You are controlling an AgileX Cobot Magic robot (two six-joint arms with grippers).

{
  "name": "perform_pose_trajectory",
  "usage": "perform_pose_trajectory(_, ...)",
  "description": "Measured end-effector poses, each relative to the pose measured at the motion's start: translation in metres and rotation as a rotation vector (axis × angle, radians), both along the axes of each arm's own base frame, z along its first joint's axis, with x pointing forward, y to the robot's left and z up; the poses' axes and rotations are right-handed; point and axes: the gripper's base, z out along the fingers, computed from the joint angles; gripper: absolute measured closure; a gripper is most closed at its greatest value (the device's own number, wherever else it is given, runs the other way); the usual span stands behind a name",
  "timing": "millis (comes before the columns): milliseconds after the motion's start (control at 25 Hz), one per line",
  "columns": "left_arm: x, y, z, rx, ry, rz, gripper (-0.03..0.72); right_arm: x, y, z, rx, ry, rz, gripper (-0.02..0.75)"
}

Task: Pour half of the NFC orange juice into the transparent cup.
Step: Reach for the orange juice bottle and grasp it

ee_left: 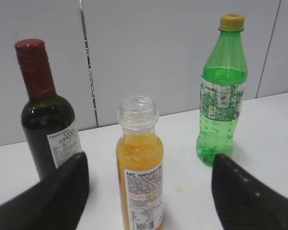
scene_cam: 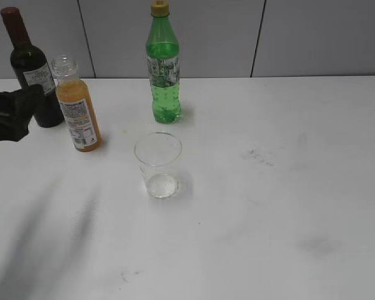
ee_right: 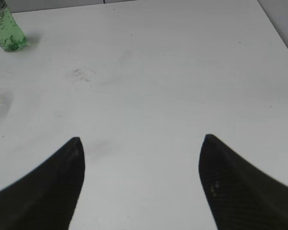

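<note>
The NFC orange juice bottle stands uncapped on the white table at the left. In the left wrist view the bottle stands between my two fingers, a little ahead of them. My left gripper is open and empty; in the exterior view it is at the far left, just left of the bottle. The transparent cup stands empty near the table's middle, right of the juice. My right gripper is open and empty over bare table; it does not show in the exterior view.
A dark wine bottle stands behind the juice at the back left, close to my left gripper. A tall green soda bottle with a yellow cap stands behind the cup. A grey panel wall runs behind the table.
</note>
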Motion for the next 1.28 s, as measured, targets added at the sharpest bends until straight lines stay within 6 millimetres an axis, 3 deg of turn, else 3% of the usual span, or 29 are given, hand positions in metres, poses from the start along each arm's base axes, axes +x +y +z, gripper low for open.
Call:
perform_pose_trajectory(680,0.031,-0.018,-0.069,0.058,0.101,-0.089,0.078,0.000,0.000,0.000,0.000,0.000,0.000,0.168)
perform_pose_trajectory(1280,0.087,-0.030,-0.095,0.002,0.156,-0.020,0.078,0.000,0.000,0.000,0.000,0.000,0.000,0.168)
